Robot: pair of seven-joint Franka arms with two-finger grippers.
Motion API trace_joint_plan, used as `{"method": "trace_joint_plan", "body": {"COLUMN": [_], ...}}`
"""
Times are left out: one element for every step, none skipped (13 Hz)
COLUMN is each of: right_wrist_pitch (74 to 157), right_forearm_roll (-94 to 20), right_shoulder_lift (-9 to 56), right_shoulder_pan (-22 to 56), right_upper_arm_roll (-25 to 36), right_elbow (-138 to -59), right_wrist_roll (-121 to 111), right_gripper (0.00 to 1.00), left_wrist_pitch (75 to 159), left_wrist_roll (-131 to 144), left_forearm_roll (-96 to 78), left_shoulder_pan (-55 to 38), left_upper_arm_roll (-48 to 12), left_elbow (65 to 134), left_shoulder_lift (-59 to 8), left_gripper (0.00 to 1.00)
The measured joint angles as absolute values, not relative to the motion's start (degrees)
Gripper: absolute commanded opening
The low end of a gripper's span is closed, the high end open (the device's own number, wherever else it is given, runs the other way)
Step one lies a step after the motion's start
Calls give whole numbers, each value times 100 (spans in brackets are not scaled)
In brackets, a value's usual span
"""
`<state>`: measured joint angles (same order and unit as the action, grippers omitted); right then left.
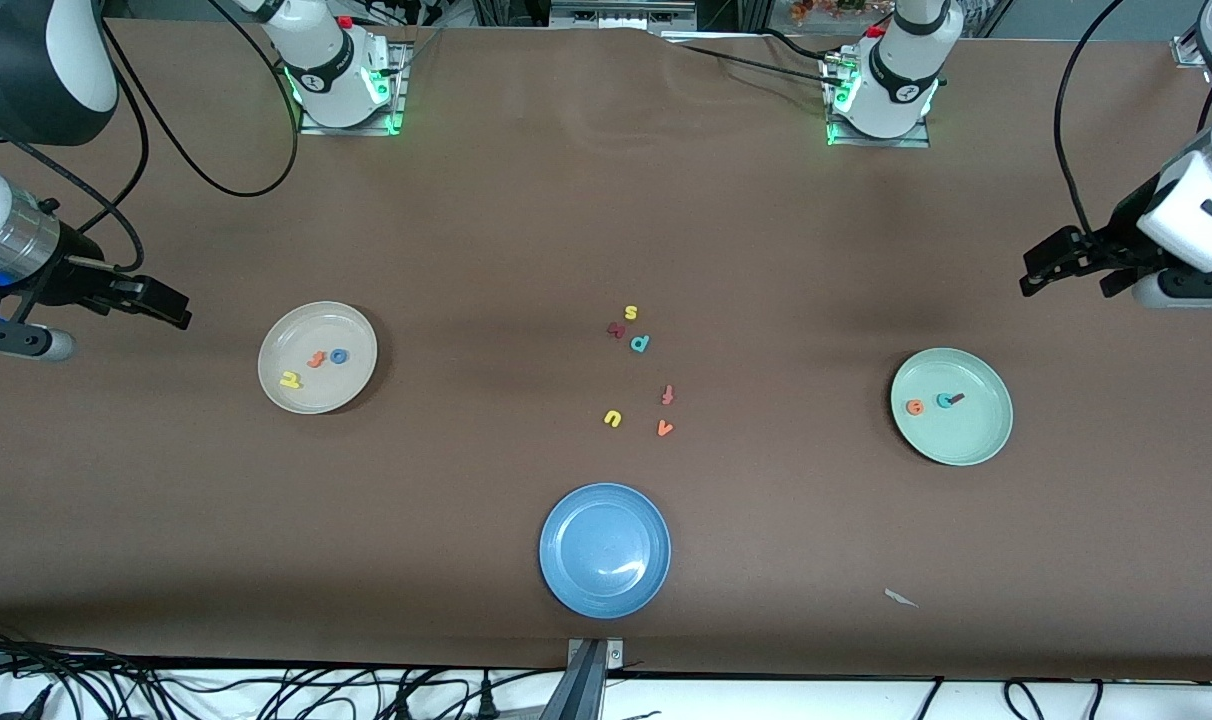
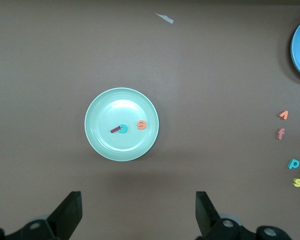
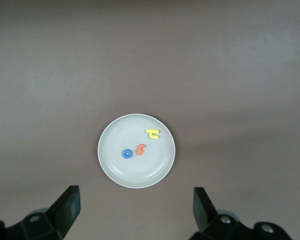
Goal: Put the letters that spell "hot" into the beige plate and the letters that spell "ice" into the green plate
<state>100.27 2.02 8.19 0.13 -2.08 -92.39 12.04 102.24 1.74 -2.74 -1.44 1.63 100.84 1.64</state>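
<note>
The beige plate (image 1: 311, 325) holds the yellow h (image 1: 290, 379), orange t (image 1: 316, 359) and blue o (image 1: 339, 355). My right gripper (image 1: 121, 330) hangs open and empty over bare table beside it; its wrist view shows the plate (image 3: 135, 172) just past the open gripper (image 3: 136, 205). In the green plate (image 1: 966, 440) lie the orange e (image 1: 914, 407), teal c (image 1: 945, 400) and dark red i (image 1: 956, 399), the i resting partly on the c. The left gripper (image 1: 1066, 285) is open and empty over bare table beside that plate (image 2: 115, 107).
An empty blue plate (image 1: 605, 585) sits nearest the front camera. Mid-table lie a yellow s (image 1: 631, 313), a dark red letter (image 1: 616, 329), a teal p (image 1: 640, 343), a red f (image 1: 668, 395), a yellow u (image 1: 612, 418) and an orange v (image 1: 665, 428). A white scrap (image 1: 900, 598) lies near the front edge.
</note>
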Motion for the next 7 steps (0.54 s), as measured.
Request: {"method": "trace_joint_plan", "body": {"right_wrist_pitch": [10027,10027,10027,10027,10027,10027,10027], "right_forearm_roll": [180,145,130,126,125,125,125], "right_shoulder_lift": [819,818,817,816,816,816,816], "right_shoulder_pan": [13,13,13,13,13,13,13], "right_upper_arm_roll": [-208,-208,-208,-208,-208,-208,-208], "right_elbow": [-9239,-9239,-9238,-9236,-9236,-9235,-9234], "right_wrist_roll": [1204,1205,1205,1205,1205,1205,1205], "right_gripper": [100,100,100,100,100,100,100], "left_wrist_pitch": [10227,10236,10238,10238,10238,10238,10238], "left_wrist_roll": [171,171,171,171,171,171,171], "left_forearm_roll": [-208,-66,28,50,52,53,53], "left_shoulder_pan": [-144,-145,-146,-147,-151,-157,-164], "left_upper_arm_roll": [170,169,165,159,150,140,130], "left_elbow": [10085,10086,10086,10087,10091,10094,10098], "left_shoulder_lift": [173,172,173,172,172,172,171], "left_gripper": [100,100,100,100,100,100,100]}}
